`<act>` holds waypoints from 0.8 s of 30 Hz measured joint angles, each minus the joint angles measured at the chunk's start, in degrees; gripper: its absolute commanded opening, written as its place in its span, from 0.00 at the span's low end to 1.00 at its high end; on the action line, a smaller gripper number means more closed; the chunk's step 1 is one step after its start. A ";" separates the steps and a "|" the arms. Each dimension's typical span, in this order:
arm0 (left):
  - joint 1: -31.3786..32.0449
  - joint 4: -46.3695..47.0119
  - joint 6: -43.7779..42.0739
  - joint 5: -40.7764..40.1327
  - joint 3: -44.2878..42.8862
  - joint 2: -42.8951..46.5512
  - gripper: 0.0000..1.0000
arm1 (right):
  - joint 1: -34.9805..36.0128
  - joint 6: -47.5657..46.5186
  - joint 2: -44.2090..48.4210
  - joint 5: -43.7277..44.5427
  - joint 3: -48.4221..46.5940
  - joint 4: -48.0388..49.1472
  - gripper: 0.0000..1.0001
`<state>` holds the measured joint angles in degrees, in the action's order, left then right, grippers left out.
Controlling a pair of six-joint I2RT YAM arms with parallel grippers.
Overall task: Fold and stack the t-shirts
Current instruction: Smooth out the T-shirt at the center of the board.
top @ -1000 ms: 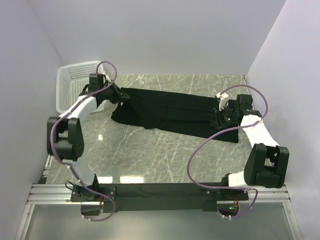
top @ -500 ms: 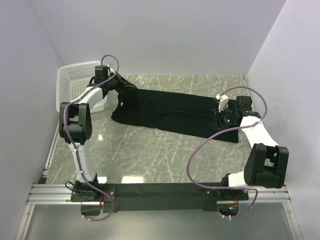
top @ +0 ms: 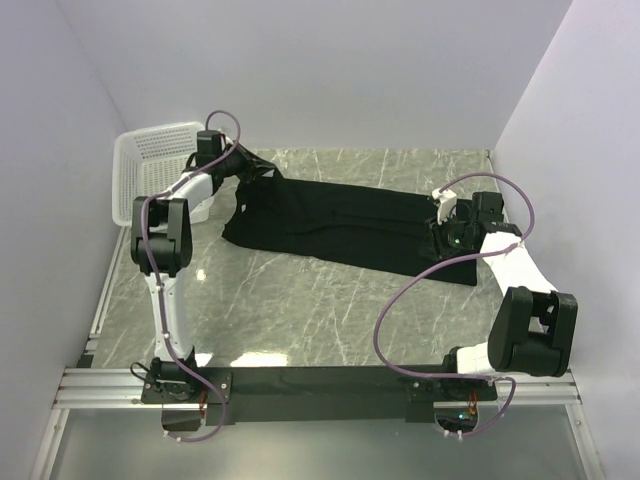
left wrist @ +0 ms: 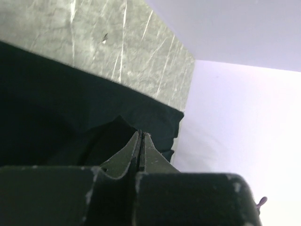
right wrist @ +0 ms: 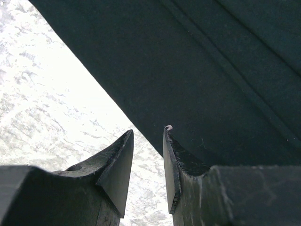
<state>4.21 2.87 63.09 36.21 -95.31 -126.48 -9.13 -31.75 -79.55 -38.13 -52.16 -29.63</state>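
Barely started folding
One shirt (top: 340,225) lies spread across mid-frame, unfolded. My left claw (left wrist: 140,134) is pinched on its upper-left corner, right claw (right wrist: 148,134) narrowly apart and empty at its right end. No stack yet.

1 blk tee (top: 340,220), poss. more, 1 basket (top: 140,165), 2 arms (top: 160,230) (top: 520,270)

I'm seeing the black t-shirt (top: 340,222) stretched long and narrow across the table (top: 300,300), from the far left corner down toward the right. Creases run along its length. The left end peaks up off the surface (left wrist: 117,125), and the right end lies flat (right wrist: 211,70).
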 measured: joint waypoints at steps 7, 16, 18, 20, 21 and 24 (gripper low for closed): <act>0.26 -0.61 0.57 -0.57 -5.62 -3.76 0.54 | 0.02 -0.11 0.00 -0.07 0.00 -0.11 0.39; -0.52 -5.84 -10.36 -6.12 -13.35 -1.40 0.59 | 2.82 -6.29 -0.22 -0.74 -2.54 -4.28 0.43; -1.01 -7.78 -14.73 -7.91 -12.63 1.57 0.60 | 4.94 -9.84 -0.24 -1.36 -3.85 -4.98 0.49; -1.46 -9.51 -19.63 -10.67 -9.84 6.84 0.62 | 8.26 -14.51 -0.24 -1.88 -5.07 -5.11 0.54; -1.73 -10.40 -22.18 -12.39 -7.21 10.51 0.64 | 10.45 -16.68 -0.42 -1.77 -5.73 -5.05 0.55; -2.64 -11.32 -27.19 -16.74 2.51 23.06 0.80 | 18.40 -20.48 -2.47 0.57 -9.03 -4.07 0.56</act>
<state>1.56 -8.45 35.90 19.46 -92.79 -103.42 9.28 -52.23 -82.02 -37.56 -61.19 -33.69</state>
